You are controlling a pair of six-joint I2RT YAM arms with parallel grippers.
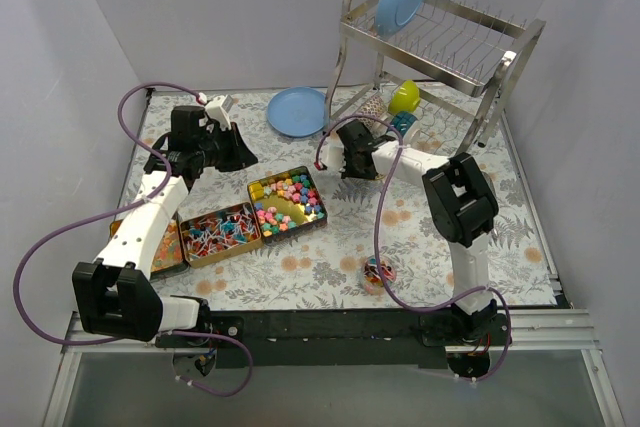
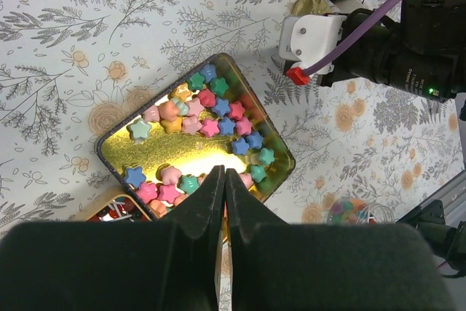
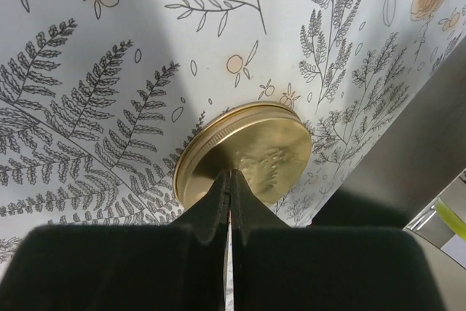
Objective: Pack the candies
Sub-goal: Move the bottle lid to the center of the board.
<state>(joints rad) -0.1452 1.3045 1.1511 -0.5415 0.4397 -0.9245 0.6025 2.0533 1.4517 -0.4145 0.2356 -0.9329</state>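
Between white walls (image 1: 230, 17), floral tabletop (image 1: 300, 267), candies (image 1: 288, 202)

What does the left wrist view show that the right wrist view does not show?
Only the left wrist view: a gold tin holding star-shaped candies, and the right arm beyond it. Both: a round gold lid lying flat, the floral tablecloth and that arm's own fingers closed together, left gripper and right gripper.

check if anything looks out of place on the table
One thing: a small round container of mixed candies sits alone at the front, apart from the gold rectangular tin of star-shaped candies. A round gold metal lid lies flat on the floral tablecloth, covering nothing.
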